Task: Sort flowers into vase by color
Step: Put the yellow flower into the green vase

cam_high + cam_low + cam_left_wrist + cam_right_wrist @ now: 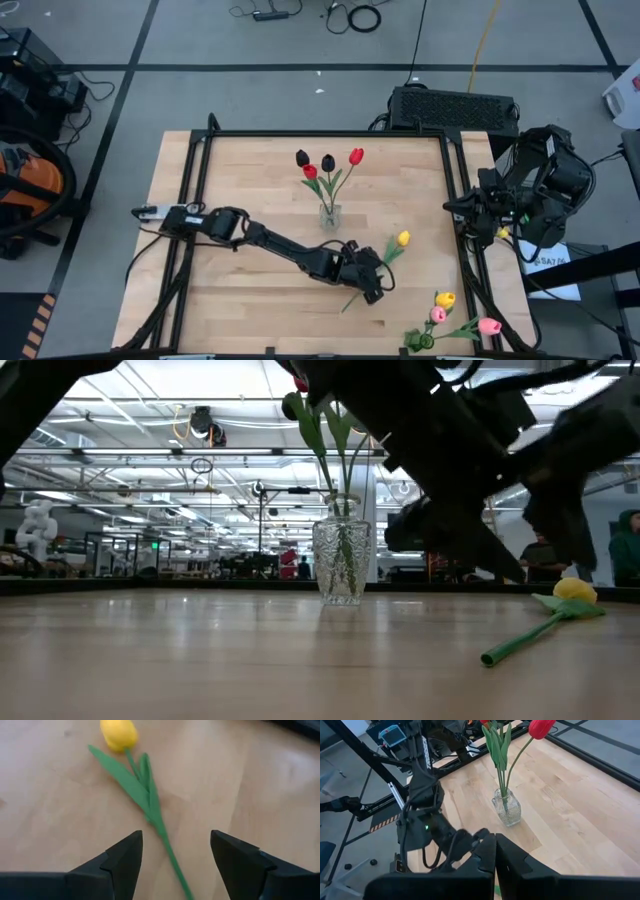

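Note:
A yellow flower point(119, 734) lies flat on the wooden table, its green stem point(160, 827) running back between the two fingers of my open left gripper point(175, 840). The fingers stand on either side of the stem and touch nothing. From above, my left gripper point(374, 285) sits over the stem's lower half, and the yellow head point(403, 238) lies toward the table's right. A glass vase point(329, 214) at the table's middle holds red and black flowers upright. My right gripper point(495, 845) is shut and raised at the table's right edge.
One yellow point(445, 299) and two pink flowers point(489, 326) lie in a bunch at the near right corner. A black frame rail point(455, 190) runs along the table's edges. Bare wood lies left of the vase and along the near edge.

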`<action>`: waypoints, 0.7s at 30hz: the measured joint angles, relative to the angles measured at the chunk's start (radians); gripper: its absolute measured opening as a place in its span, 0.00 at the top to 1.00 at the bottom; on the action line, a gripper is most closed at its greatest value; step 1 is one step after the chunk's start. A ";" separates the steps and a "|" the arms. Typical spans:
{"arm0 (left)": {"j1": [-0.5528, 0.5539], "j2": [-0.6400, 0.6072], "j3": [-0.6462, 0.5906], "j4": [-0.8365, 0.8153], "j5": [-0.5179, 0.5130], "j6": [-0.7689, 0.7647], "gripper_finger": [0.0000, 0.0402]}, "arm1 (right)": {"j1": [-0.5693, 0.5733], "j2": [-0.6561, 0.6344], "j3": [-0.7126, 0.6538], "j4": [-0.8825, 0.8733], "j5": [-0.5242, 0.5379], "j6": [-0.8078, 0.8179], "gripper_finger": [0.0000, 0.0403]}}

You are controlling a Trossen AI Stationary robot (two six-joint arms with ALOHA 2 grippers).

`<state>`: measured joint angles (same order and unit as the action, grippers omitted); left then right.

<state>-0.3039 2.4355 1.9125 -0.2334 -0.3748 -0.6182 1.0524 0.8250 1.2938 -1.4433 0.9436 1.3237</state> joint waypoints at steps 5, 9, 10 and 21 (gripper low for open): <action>-0.018 0.054 0.000 0.014 -0.009 -0.001 0.40 | 0.000 0.012 0.000 0.000 0.001 0.000 1.00; -0.022 0.075 0.002 0.035 -0.031 -0.002 0.41 | 0.000 0.019 0.000 0.001 0.000 0.000 1.00; -0.022 0.078 0.002 0.034 -0.035 -0.002 0.42 | 0.000 0.021 0.000 0.001 0.000 0.000 1.00; -0.014 0.085 0.002 0.029 -0.054 -0.047 0.97 | 0.000 0.024 0.000 0.002 -0.001 0.000 1.00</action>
<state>-0.3179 2.5210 1.9148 -0.2039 -0.4286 -0.6656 1.0523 0.8486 1.2938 -1.4414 0.9424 1.3239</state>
